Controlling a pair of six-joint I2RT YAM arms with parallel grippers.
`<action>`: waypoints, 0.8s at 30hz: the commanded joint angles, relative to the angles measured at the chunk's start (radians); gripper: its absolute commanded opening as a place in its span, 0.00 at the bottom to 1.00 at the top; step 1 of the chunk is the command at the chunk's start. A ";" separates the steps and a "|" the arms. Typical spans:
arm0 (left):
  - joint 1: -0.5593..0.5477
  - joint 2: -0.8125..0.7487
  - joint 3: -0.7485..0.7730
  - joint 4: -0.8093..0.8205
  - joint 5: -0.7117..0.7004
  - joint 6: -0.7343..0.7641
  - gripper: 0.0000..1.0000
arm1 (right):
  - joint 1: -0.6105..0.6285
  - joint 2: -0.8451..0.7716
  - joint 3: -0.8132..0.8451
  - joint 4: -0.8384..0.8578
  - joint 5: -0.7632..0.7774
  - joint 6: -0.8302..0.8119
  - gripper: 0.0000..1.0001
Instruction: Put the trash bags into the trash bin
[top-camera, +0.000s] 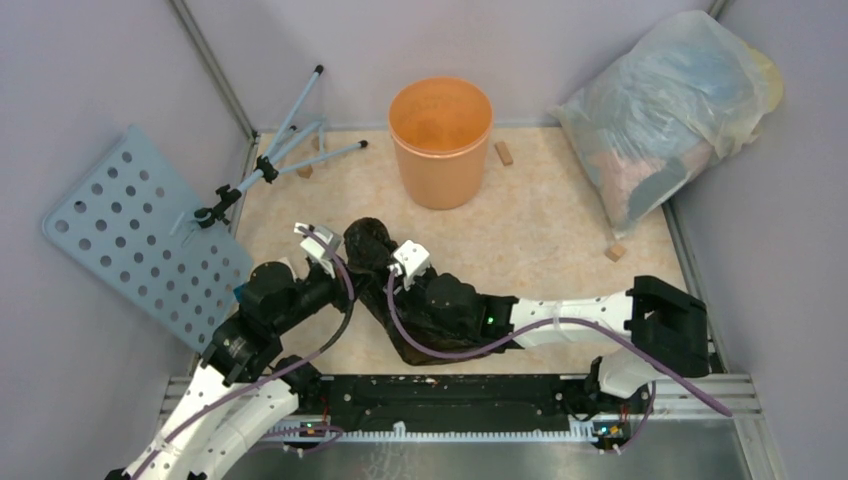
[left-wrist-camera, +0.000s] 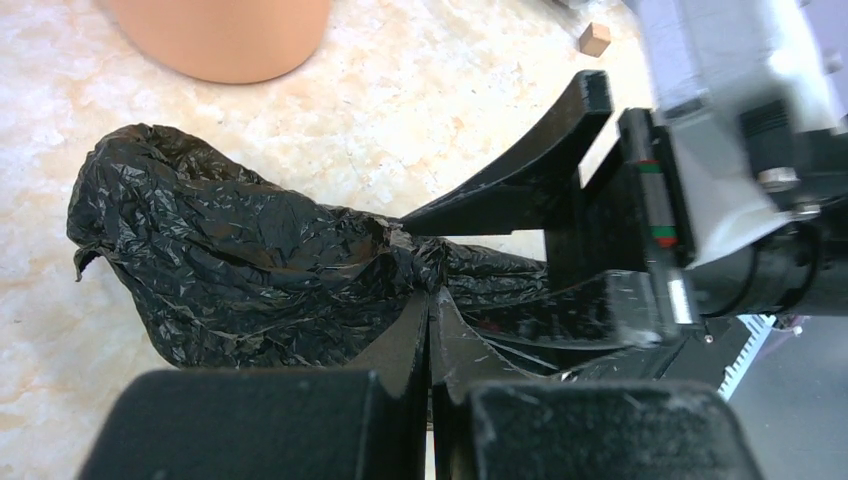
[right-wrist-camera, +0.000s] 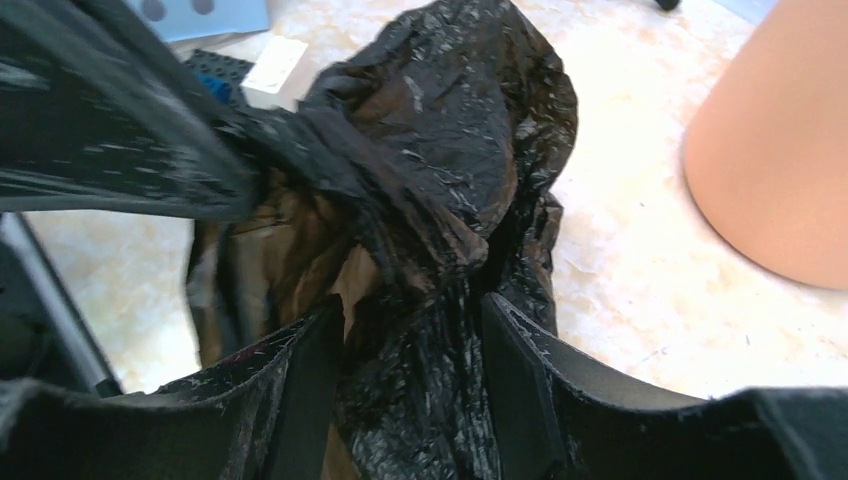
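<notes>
The crinkled black trash bag (top-camera: 368, 242) lies on the beige table (top-camera: 560, 230) between my two arms, in front of the orange trash bin (top-camera: 440, 140). My left gripper (left-wrist-camera: 430, 295) is shut on a bunched fold of the bag (left-wrist-camera: 250, 260). My right gripper (right-wrist-camera: 410, 320) reaches in from the right, and its fingers are still half open around a thick wad of the bag (right-wrist-camera: 430, 150). The right gripper's fingers (left-wrist-camera: 530, 175) straddle the bag just beyond my left fingertips. The bin (right-wrist-camera: 780, 160) stands upright, a little beyond the bag.
A big translucent stuffed bag (top-camera: 665, 110) leans in the back right corner. A blue perforated board (top-camera: 140, 235) and a small tripod (top-camera: 290, 150) stand at the left. Small wooden blocks (top-camera: 503, 152) (top-camera: 614, 252) lie on the table.
</notes>
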 joint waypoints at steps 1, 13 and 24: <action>0.002 0.008 0.074 -0.005 -0.042 -0.032 0.00 | -0.004 0.043 0.035 0.077 0.133 0.002 0.53; 0.002 0.009 0.115 -0.040 -0.076 -0.044 0.00 | -0.007 0.129 0.057 0.094 0.374 0.016 0.39; 0.002 0.013 0.115 -0.074 -0.096 -0.036 0.00 | -0.193 -0.126 -0.018 0.013 0.483 -0.118 0.44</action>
